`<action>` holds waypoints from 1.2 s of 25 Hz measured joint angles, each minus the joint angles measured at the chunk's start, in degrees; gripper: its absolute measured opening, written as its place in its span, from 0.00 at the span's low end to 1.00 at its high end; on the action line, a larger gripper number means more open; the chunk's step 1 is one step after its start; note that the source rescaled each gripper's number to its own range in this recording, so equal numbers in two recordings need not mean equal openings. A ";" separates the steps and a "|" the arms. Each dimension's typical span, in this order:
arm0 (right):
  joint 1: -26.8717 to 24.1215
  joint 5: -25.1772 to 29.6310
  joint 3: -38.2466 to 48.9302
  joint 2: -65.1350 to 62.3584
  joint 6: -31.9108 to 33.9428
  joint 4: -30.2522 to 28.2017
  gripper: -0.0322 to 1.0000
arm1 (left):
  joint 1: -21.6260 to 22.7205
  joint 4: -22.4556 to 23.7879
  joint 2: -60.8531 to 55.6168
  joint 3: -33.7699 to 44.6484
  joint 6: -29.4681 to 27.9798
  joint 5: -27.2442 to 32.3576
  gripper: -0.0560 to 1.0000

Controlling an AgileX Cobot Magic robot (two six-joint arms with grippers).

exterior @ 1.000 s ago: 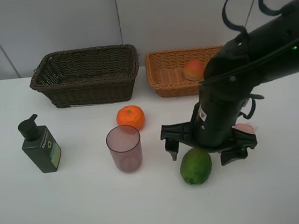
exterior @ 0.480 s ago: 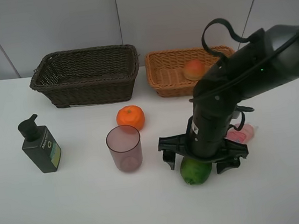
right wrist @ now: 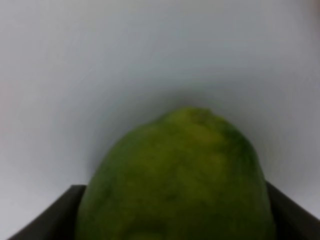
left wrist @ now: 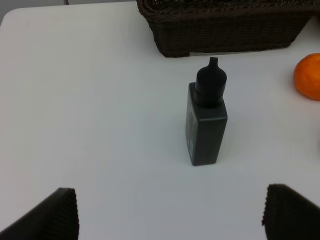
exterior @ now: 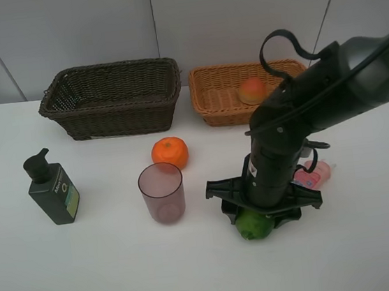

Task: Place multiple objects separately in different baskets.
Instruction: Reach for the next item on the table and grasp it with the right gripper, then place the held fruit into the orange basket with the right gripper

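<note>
While the white worktop [exterior: 91,284] is lying bare along its front and left edges, giving wide room there, the right arm [exterior: 328,88] is crowding the front-right area. Dark brown basket [exterior: 112,99] and tan basket [exterior: 221,104] are sitting side by side at the back edge, with a narrow gap between them. Pump bottle [exterior: 54,193] is standing upright, well apart from the rest; left gripper [left wrist: 170,215] is facing it, jaws spread wide, holding nothing. Mauve cup [exterior: 162,193] is standing upright, tangerine [exterior: 170,152] just behind it. Right gripper [exterior: 259,215] is pinching the green lime [exterior: 253,226] from both sides, the lime resting on the worktop. Peach [exterior: 251,91] is sitting in the tan basket. Pink bottle [exterior: 315,174] is lying just beside the arm. A second ago the right jaws were spread wide and higher; now they are lower and narrowed onto the lime, everything else staying put.
</note>
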 joint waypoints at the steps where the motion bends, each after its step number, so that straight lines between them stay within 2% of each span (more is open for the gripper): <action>1: 0.00 0.00 0.00 0.00 0.00 0.00 0.26 | 0.00 0.00 0.00 0.00 0.00 0.00 0.96; 17: 0.00 1.53 -0.28 -0.06 -0.76 0.19 0.26 | 0.00 0.00 0.00 0.00 0.00 0.00 0.96; 21: 0.00 6.02 -3.67 -2.09 -7.43 0.34 0.26 | 0.00 0.00 0.00 0.00 0.00 0.00 0.96; 25: -0.20 11.64 -8.79 -4.15 -18.60 0.39 0.26 | 0.00 0.00 0.00 0.00 0.00 0.00 0.96; 30: -3.52 17.40 -16.28 -4.22 -30.46 0.63 0.25 | 0.00 0.00 0.00 0.00 0.00 0.00 0.96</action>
